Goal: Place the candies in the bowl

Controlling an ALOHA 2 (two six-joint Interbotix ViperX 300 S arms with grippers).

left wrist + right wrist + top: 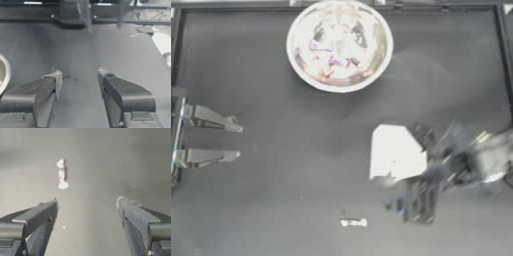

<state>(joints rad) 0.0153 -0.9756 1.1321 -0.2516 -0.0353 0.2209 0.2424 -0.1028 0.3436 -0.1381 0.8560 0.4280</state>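
Blur hides the right gripper from above; jaws apart near one candy. Left gripper parked, spread, at the table's left edge.

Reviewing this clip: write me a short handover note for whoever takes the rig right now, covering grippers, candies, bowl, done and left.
Left gripper: parked at the table's left edge, jaws open, empty.
Right gripper: blurred in the top view, over the right half of the table, jaws open, empty, pointed toward the last candy.
Large round shiny bowl: at the table's top centre; several coloured twist-wrapped candies lie inside, exact count unclear because of reflections.
One white twist-wrapped candy lies on the dark table near the bottom centre.
Done: most candies are in the bowl.
Left: pick up the white candy and drop it in.
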